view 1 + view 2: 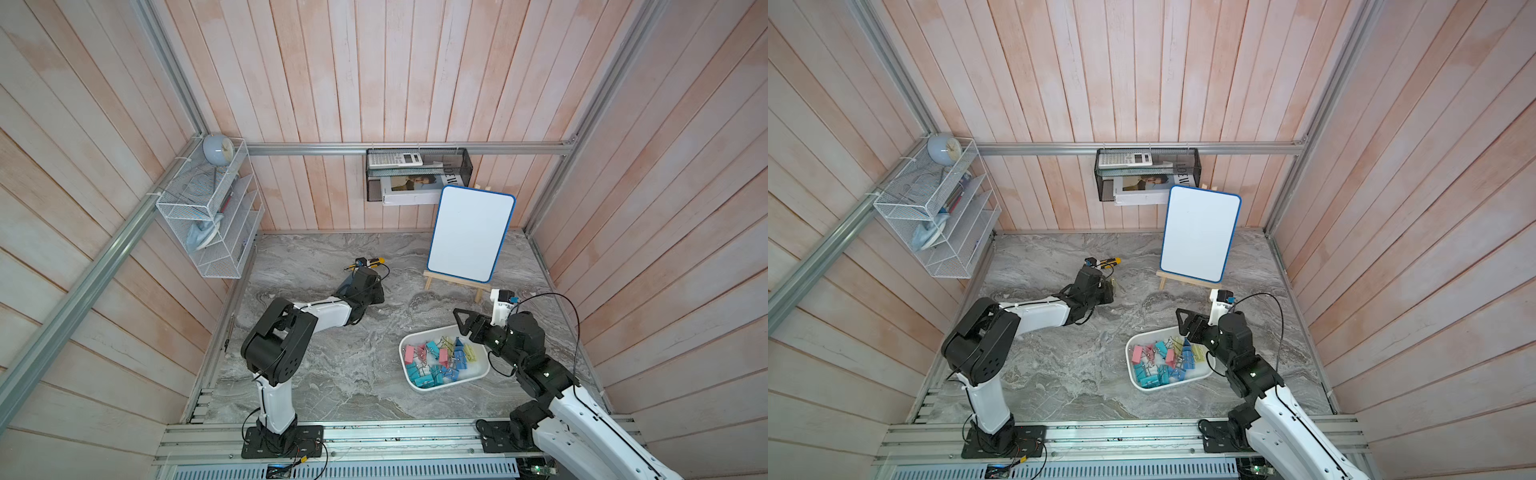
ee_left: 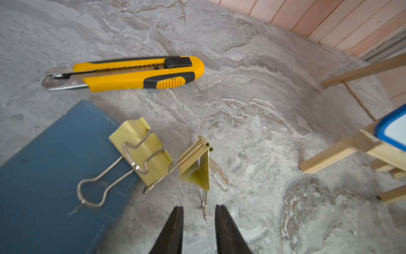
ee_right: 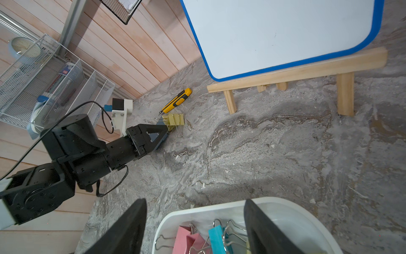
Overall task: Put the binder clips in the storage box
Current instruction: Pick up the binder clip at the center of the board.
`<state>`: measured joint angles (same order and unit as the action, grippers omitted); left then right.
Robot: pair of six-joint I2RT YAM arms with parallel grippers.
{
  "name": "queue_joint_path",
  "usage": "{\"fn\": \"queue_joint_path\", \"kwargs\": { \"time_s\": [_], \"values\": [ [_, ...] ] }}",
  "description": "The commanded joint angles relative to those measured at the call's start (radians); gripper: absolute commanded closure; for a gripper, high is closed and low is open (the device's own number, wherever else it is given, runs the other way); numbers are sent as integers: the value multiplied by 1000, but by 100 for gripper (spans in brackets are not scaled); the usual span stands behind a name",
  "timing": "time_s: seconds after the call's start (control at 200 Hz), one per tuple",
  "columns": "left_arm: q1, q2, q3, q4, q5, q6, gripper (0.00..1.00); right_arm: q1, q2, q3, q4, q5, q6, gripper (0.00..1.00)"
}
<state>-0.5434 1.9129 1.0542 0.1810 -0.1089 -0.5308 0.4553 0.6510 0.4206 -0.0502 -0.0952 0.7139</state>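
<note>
My left gripper (image 2: 198, 211) narrowly open, gripping nothing, yellow binder clip (image 2: 195, 173) wire handle between my tips, right gripper (image 3: 194, 201) wide open, empty, above storage box (image 3: 283, 201) edge

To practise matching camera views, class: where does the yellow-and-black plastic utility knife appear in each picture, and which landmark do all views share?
Top view: the yellow-and-black plastic utility knife lies left of the wooden easel holding the blue-rimmed whiteboard.
Top view: knife, same spot.
Left wrist: knife beyond two yellow metal binder clips.
Right wrist: knife beside those clips, near the easel.
Shared landmark: the easel.
</note>
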Motion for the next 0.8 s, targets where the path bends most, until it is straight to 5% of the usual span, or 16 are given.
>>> {"fn": "queue_joint_path", "kwargs": {
  "time_s": [0.0,0.28,0.795],
  "values": [
    [-1,54,23,77,13,30,67,-3,-5,-28,26,-3,-33,27],
    [-1,116,36,103,45,26,66,-4,50,-20,55,-14,-48,26],
    [-4,81,25,26,111,0,100,-38,22,-63,43,21,-17,17]
  ]
}}
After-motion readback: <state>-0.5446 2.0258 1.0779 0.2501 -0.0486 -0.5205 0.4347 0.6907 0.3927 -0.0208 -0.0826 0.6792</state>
